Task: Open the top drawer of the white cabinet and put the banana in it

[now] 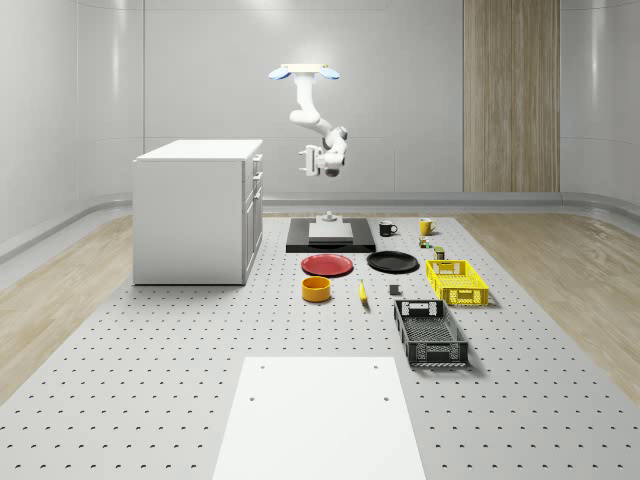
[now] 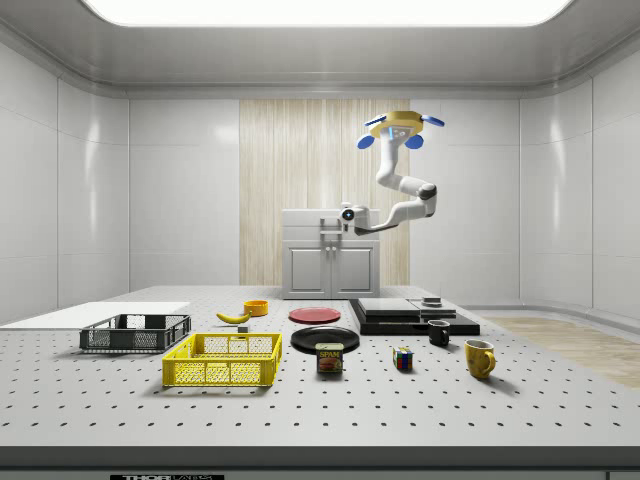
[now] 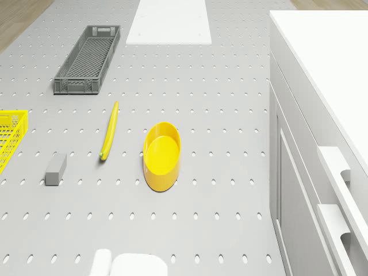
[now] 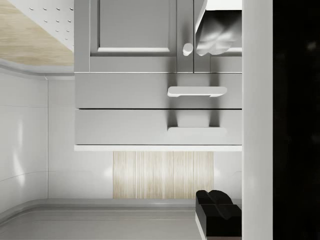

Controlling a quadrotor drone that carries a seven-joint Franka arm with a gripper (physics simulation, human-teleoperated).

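The white cabinet stands at the whole-scene view's left, its drawers facing right. In the wrist view the top drawer's handle and the handle of the drawer under it sit flush, both drawers shut. The drone hovers high beside the drawer side. My gripper hangs a short way off the drawer front at top-drawer height, open and empty; its fingers stand wide apart. The banana lies on the table beside the yellow bowl; it also shows as banana and banana.
A black pad with a grey block lies under the drone. A red plate, black plate, yellow crate, grey crate and mugs are spread to the right. A white board lies in front.
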